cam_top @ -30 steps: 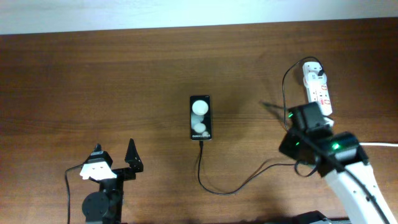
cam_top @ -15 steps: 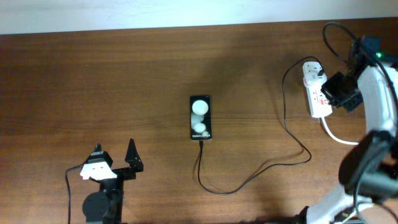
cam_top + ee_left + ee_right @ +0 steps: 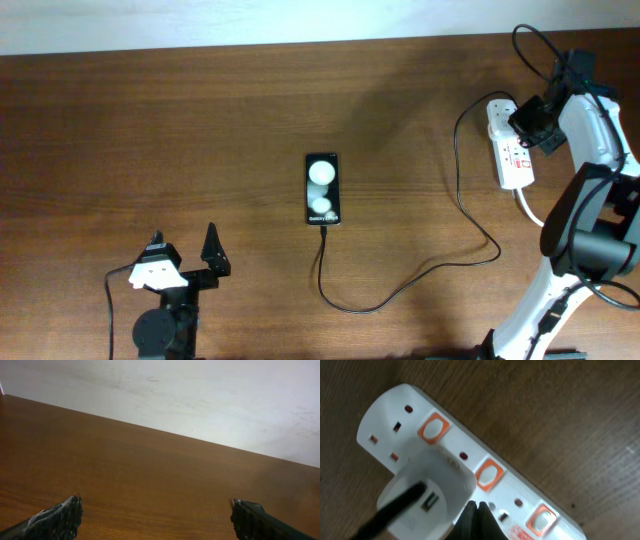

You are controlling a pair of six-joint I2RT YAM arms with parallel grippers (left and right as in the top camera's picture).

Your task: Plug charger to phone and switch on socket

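The black phone lies flat at the table's middle, white blobs on its face. The charger's thin black cable runs from the phone's near end in a loop to the white plug adapter, which sits in the white socket strip at the far right. In the right wrist view the adapter stands in the strip beside orange switches. My right gripper is shut, its tips over the strip next to the adapter; it also shows overhead. My left gripper is open and empty at the front left.
The strip's thick white cord trails toward the right arm's base. A pale wall runs behind the table's far edge. Bare brown wood lies between the left gripper and the phone.
My right arm has swung from the front right up to the far right, and its gripper now sits over the socket strip. The phone, cable and left arm have not moved.
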